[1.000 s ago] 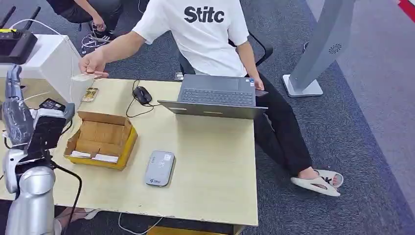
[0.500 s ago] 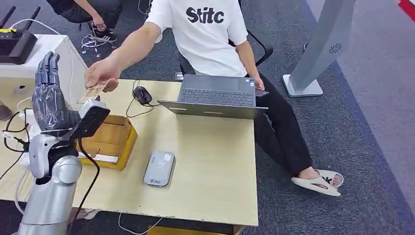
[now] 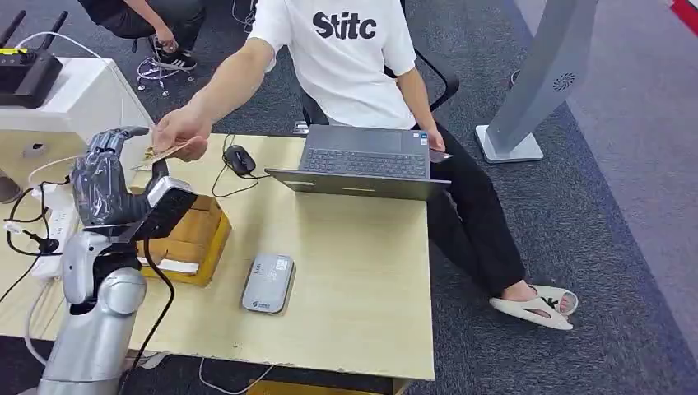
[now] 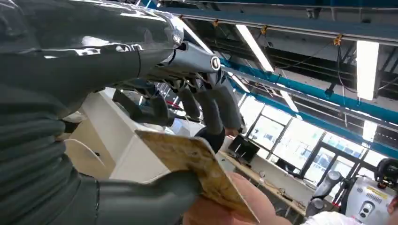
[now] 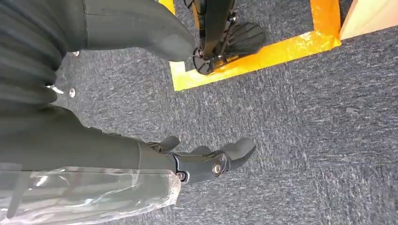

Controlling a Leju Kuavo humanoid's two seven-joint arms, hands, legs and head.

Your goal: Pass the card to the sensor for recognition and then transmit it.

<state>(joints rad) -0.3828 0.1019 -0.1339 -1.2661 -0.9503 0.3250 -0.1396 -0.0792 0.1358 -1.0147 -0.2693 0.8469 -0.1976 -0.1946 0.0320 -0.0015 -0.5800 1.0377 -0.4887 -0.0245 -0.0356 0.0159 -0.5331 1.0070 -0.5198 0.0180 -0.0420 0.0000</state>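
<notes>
Card (image 4: 197, 161) — between thumb and fingers (image 4: 213, 110) — person-held.

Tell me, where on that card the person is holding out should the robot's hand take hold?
Probably the free end of the card, opposite the person's hand, which pinches the other end. The card lies nearly flat, so the left hand could pinch its faces, thumb below and fingers above.
</notes>
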